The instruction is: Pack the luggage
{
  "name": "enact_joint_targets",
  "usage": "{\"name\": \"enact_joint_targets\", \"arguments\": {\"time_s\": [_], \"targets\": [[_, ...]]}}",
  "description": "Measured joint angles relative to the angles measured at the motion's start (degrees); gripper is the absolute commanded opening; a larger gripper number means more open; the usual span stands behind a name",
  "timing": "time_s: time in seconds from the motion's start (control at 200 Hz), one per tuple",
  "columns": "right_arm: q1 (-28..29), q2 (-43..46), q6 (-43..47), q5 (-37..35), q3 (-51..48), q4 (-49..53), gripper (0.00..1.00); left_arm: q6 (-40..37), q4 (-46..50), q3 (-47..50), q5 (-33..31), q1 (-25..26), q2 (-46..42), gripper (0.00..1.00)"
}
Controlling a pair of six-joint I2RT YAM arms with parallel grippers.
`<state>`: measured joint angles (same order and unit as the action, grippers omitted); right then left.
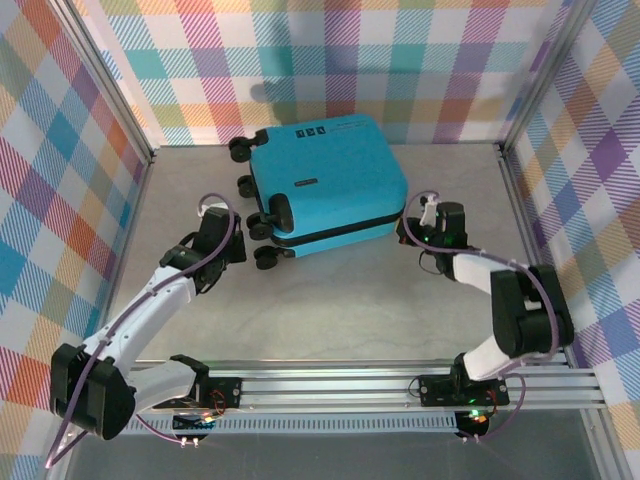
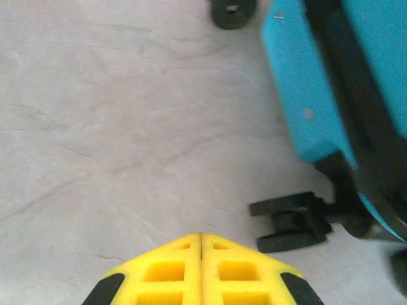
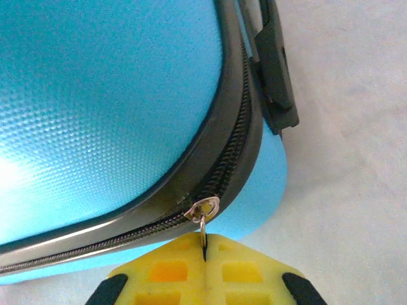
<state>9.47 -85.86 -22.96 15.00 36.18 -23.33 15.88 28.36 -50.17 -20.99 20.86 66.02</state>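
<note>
The turquoise luggage (image 1: 326,180) lies closed on its side at the back middle of the table, wheels to the left. My right gripper (image 3: 203,244) is at its right corner, shut on the metal zipper pull (image 3: 202,219) that hangs from the black zipper edge (image 3: 241,136). The right gripper (image 1: 418,226) touches the case's near right corner. My left gripper (image 2: 201,236) is shut with nothing in it, hovering over bare table just left of a black wheel (image 2: 292,222) and the blue shell (image 2: 305,82). The left gripper (image 1: 236,238) sits beside the wheels.
Plaid walls enclose the grey table (image 1: 340,300) on three sides, with metal posts at the corners. Another wheel (image 2: 233,13) sits farther off. A black handle (image 3: 275,70) runs along the case side. The aluminium rail (image 1: 380,385) holds both arm bases.
</note>
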Motion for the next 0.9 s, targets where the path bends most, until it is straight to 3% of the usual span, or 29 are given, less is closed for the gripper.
{"name": "enact_joint_targets", "arguments": {"time_s": [0.085,0.215,0.43,0.63,0.705,0.9], "targets": [[1.5,5.6,-0.3,-1.7,-4.6,1.0,0.0,0.7,0.0,-0.8,-1.3,-1.5,2.7,0.01],[3.0,12.0,-0.2,-2.9,-7.9,4.8,0.0,1.1,0.6,-3.4,-2.9,-2.4,6.7,0.15],[5.5,16.5,-0.1,-4.7,-9.3,9.0,0.0,0.5,3.9,-15.3,-2.3,-2.0,6.9,0.5],[9.8,18.0,0.0,-7.2,-9.9,9.8,0.0,1.6,6.1,-22.5,0.9,2.2,3.6,0.58],[10.7,18.1,0.5,-7.5,-10.0,10.2,0.0,4.0,6.5,-22.0,2.9,3.3,3.2,0.64],[10.9,18.4,1.9,-8.2,-9.9,10.7,0.0,12.6,8.0,-15.6,5.6,4.2,3.1,0.66]]}}
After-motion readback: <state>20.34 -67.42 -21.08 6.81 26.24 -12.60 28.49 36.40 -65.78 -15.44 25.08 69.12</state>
